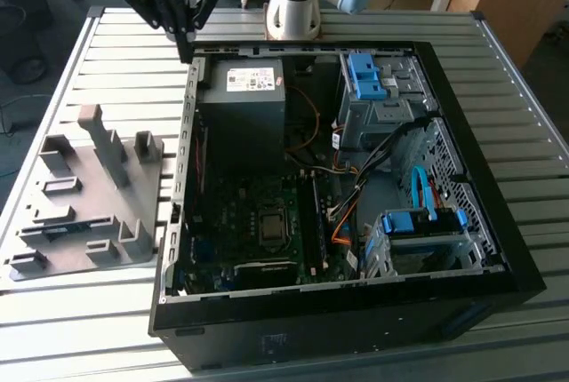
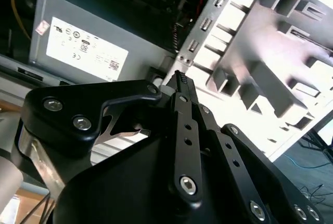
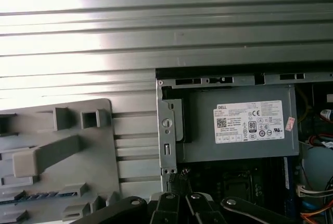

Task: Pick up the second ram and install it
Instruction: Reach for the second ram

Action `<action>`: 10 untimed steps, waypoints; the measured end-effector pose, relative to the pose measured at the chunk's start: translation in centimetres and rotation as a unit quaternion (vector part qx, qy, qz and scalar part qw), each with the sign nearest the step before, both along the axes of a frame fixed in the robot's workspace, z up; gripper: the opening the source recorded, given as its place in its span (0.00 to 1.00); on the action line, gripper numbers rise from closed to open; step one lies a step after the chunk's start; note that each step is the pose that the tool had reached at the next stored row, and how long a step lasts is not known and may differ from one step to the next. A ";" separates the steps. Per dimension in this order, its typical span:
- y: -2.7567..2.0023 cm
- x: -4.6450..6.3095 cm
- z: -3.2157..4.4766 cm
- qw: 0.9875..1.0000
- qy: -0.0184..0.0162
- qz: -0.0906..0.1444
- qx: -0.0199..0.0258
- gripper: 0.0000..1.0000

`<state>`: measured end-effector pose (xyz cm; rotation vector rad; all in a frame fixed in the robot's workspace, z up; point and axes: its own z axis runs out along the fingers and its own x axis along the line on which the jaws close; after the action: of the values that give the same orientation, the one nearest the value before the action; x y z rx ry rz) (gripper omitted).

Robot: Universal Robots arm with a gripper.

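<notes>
The second ram (image 1: 67, 227) lies flat in a long slot of the grey fixture block (image 1: 89, 195), on the table at the exterior view's left; it appears as a dark, bluish strip (image 3: 31, 198) in the first wrist view. My gripper (image 1: 184, 43) hangs above the far left corner of the open computer case (image 1: 356, 298), well away from the ram. Its fingers (image 2: 179, 81) are pressed together with nothing between them. In the first wrist view the gripper (image 3: 179, 179) points down at the case edge beside the power supply (image 3: 239, 125).
The motherboard (image 1: 258, 213) lies in the case, with memory slots (image 1: 313, 209) beside the processor socket. Cables, blue drive cages (image 1: 369, 75) and the case walls crowd the exterior view's right. The arm's base (image 1: 293, 9) stands behind the case on the slatted table (image 1: 116, 71).
</notes>
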<state>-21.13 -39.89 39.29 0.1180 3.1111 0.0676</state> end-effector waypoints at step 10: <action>0.00 -2.9 -0.01 1.000 0.000 0.000 0.000 0.10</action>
<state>-24.01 -39.90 39.28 0.1178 3.1102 0.0678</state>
